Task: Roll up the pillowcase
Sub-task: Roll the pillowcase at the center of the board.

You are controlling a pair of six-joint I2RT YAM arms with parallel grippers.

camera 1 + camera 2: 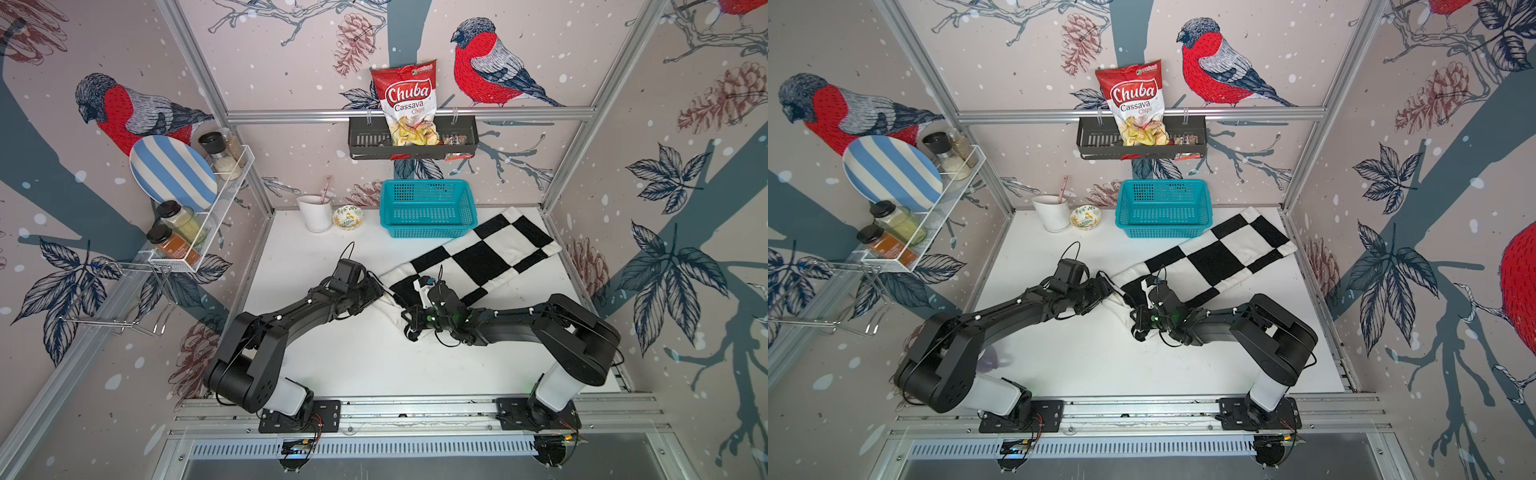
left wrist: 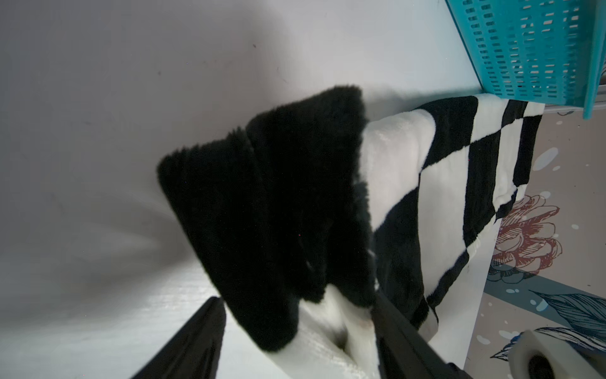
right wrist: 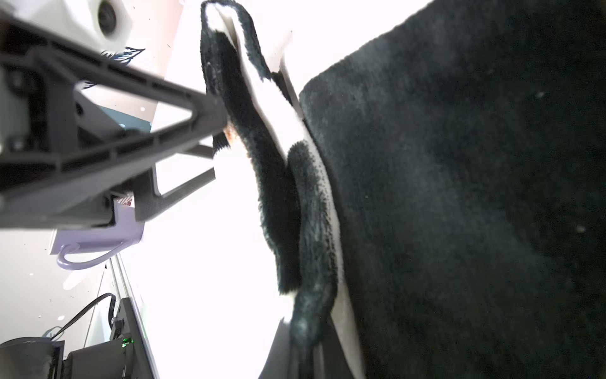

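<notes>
Only just begun: near end of the soft, fluffy black-and-white checked pillowcase [image 1: 478, 253] bunched on the white surface [image 1: 353, 353], pinched in the right claw [image 1: 409, 318] and sitting inside the wide left claw [image 2: 296, 300], squeezed or not hard to tell, the long rest flat beside the teal plastic basket [image 1: 428, 224].

The pillowcase [image 1: 478, 257] is a checkerboard of big black and white squares. The basket [image 1: 428, 227] is teal and the bench [image 1: 353, 357] white. The arms [image 1: 291, 316] are black with white lower links. The plate [image 1: 170, 174] has blue and white stripes. The chip bag [image 1: 409, 99] is red and white. The cup [image 1: 314, 216] is white, and the bowl [image 1: 347, 224] is white with green and yellow flowers. The walls [image 1: 291, 50] are pale pink with red-breasted birds.
</notes>
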